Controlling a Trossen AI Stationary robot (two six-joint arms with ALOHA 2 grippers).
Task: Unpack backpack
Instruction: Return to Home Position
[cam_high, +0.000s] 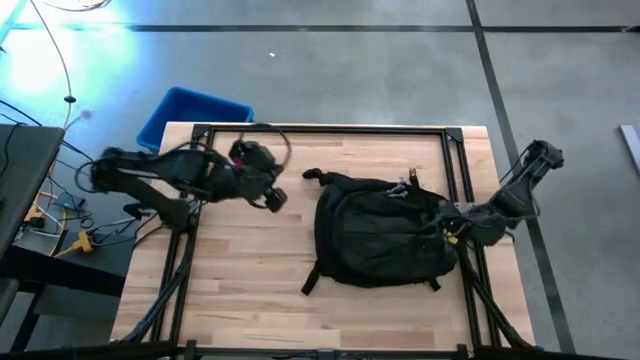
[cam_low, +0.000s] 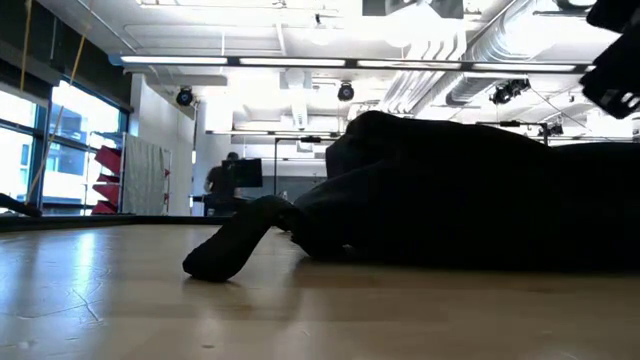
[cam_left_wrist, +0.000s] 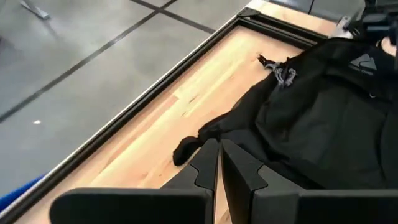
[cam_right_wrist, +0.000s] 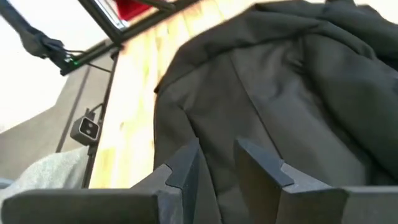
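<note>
Roughly centre-right in the high view, the backpack (cam_high: 380, 235) lies flat on the wooden table (cam_high: 250, 290), one strap end (cam_high: 312, 175) poking toward the upper left. The left gripper (cam_left_wrist: 219, 149) hangs left of the bag and apart from it, fingers pressed together. The right gripper (cam_right_wrist: 216, 152) sits at the bag's right edge, fingers parted over the black fabric.

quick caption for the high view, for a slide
Black backpack lies on the wooden table, right gripper at its right side, left gripper clear to its left, blue bin behind the table.
</note>
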